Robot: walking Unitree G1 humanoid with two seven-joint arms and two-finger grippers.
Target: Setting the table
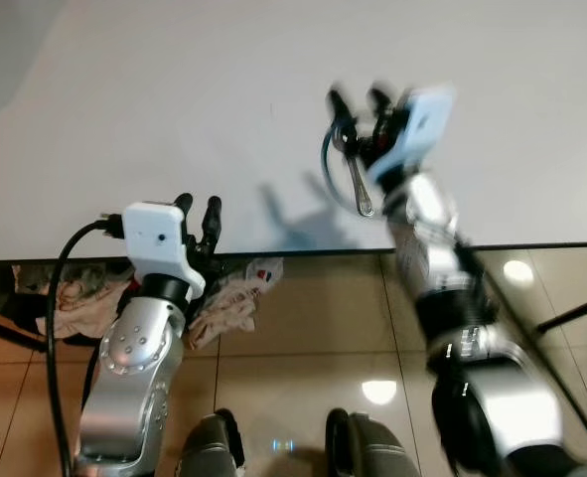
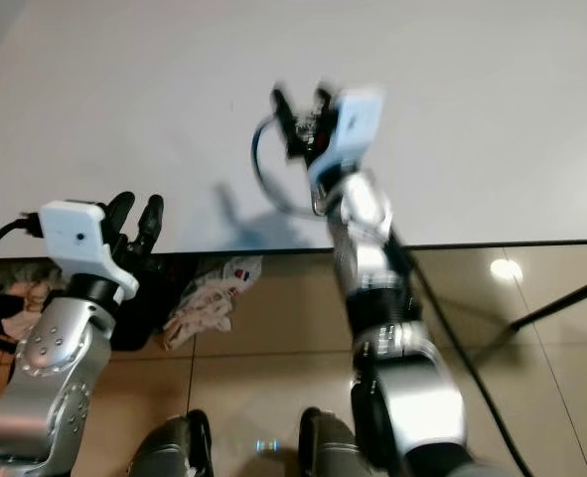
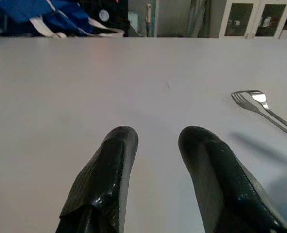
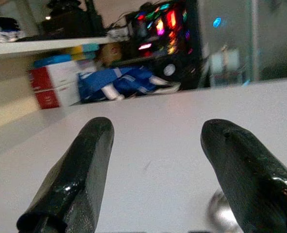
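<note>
**Right gripper over the cutlery, fingers apart**

Right gripper (image 1: 358, 102) hovers above the white desk (image 1: 174, 119) with its fingers spread wide, holding nothing I can make out. Below it lie a fork (image 3: 250, 102) and a spoon (image 1: 361, 189), side by side toward the right of the desk. Their long axes run near to far, heads far under the gripper, handles pointing at the near edge. Left gripper (image 1: 198, 221) waits at that edge, slightly parted and empty. A clean pick, I judge, means closing across the handles, not along them.
</note>
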